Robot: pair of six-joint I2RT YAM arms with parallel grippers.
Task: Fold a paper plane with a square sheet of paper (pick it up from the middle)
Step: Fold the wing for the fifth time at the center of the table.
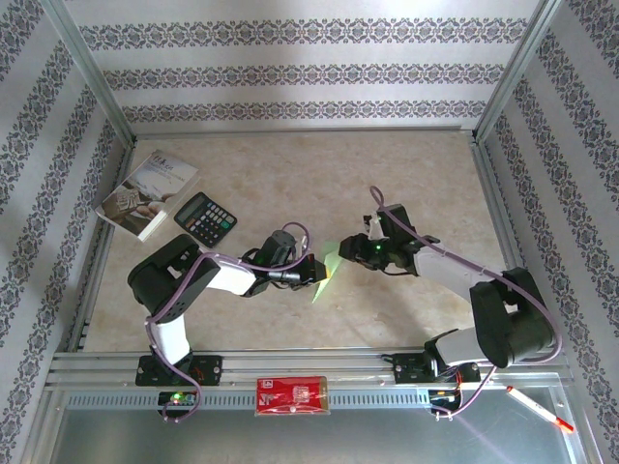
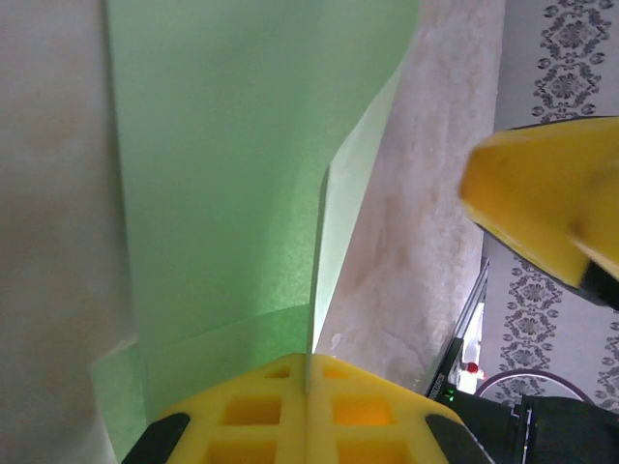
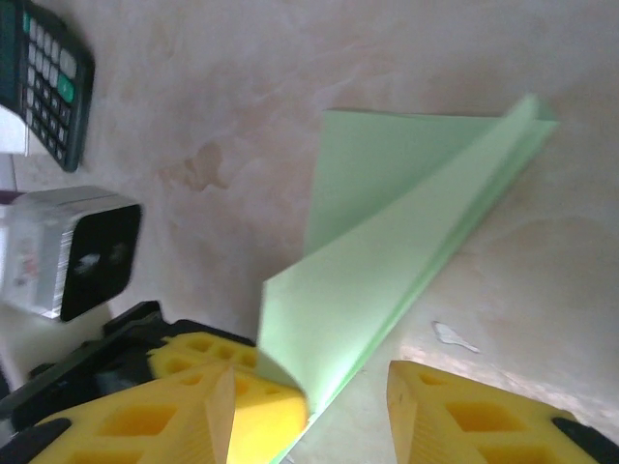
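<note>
Right wrist: paper (image 3: 387, 261) diagonal, tip upper-right

A pale beige, marbled table (image 1: 290, 174) is closed in on three sides by walls papered in white with bands of grey floral ornament: the back wall (image 1: 309, 72), the left wall (image 1: 39, 145) and the right wall (image 1: 580, 145). Slim aluminium posts (image 1: 87, 68) rise at the far corners. Aluminium rails (image 1: 319, 365) run along the near edge, with grey sheet metal (image 1: 290, 440) beyond them. The light is soft and even.
</note>
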